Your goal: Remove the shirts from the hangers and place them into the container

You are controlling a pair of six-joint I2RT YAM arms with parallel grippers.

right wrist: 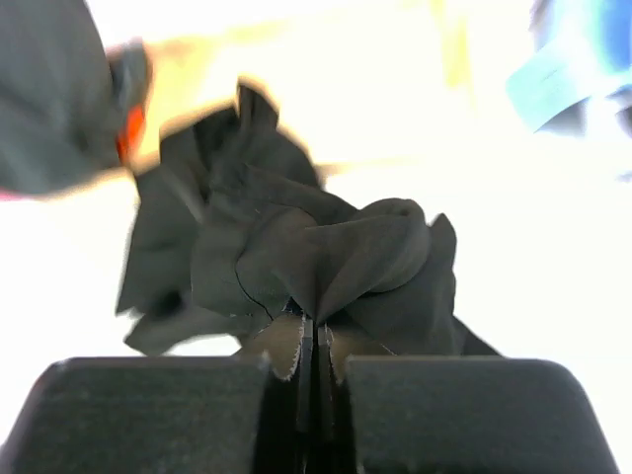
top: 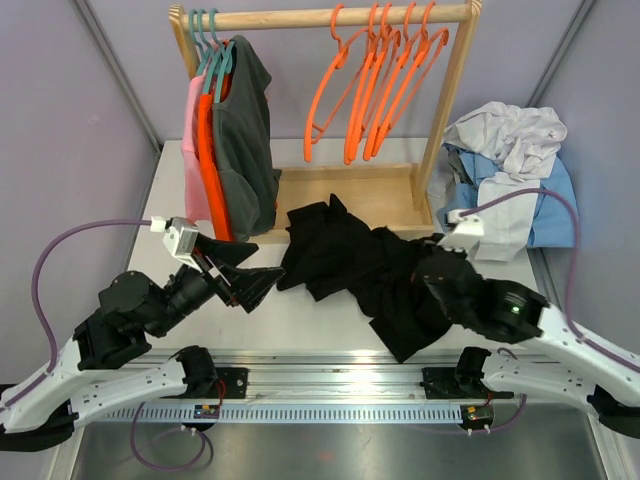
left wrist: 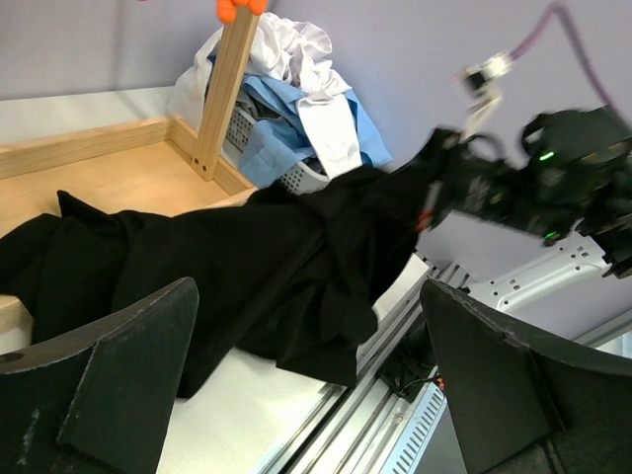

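My right claw (right wrist: 316, 346) pinches the black shirt (top: 340, 260), which hangs along the rack's (top: 452, 110) front above the tabletop (top: 300, 325). The container (left wrist: 299, 178) sits right of the rack, nearer this arm. Left claw (top: 268, 263) wide, empty.

The container (left wrist: 292, 178) is almost wholly buried under the white shirt (top: 505, 135) and blue shirt (top: 552, 205); only a patch of latticed wall is seen from the left wrist. The pink shirt (top: 192, 150) and orange shirt (top: 207, 165) are mostly covered by the grey shirt (top: 248, 130). From above, the tips of the right gripper (right wrist: 316, 360) are lost in the black shirt (top: 340, 255). The right wrist view is blurred and washed out; the rack (top: 455, 110) is barely made out there.
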